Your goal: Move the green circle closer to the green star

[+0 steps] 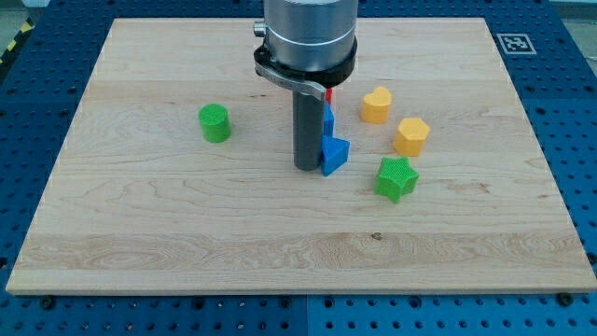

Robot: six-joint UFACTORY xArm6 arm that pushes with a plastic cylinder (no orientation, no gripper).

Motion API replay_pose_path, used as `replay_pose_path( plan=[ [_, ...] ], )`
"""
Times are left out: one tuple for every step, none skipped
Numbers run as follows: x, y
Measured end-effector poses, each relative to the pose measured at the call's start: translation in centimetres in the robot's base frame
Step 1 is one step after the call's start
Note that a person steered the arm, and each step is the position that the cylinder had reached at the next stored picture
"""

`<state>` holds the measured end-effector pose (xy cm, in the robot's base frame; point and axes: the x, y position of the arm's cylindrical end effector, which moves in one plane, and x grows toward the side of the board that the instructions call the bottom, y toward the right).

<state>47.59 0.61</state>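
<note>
Pale wooden board (187, 215) fills the frame over a blue pegboard bench (569, 56). At centre my tip (308, 167) grasps nothing, touching a blue block (333, 152). Right-centre sits the green star (396, 178); left-centre, well apart, the green circle (215, 122).

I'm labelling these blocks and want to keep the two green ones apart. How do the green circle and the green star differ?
Shape: the green circle is a round cylinder, while the green star has pointed edges.
Place: the green circle sits alone toward the view's left of my tip; the green star lies to its right, just below a yellow block.
Both are the same green and rest flat on the wooden board.
</note>
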Motion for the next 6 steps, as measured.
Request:
replay_pose_path(
  plan=[
    [0.0,-1.8],
    [-0.3,-4.1],
    [-2.3,-4.1],
    [-5.7,-4.1],
    [-10.4,-5.5],
    [-11.4,-9.9]
  ],
)
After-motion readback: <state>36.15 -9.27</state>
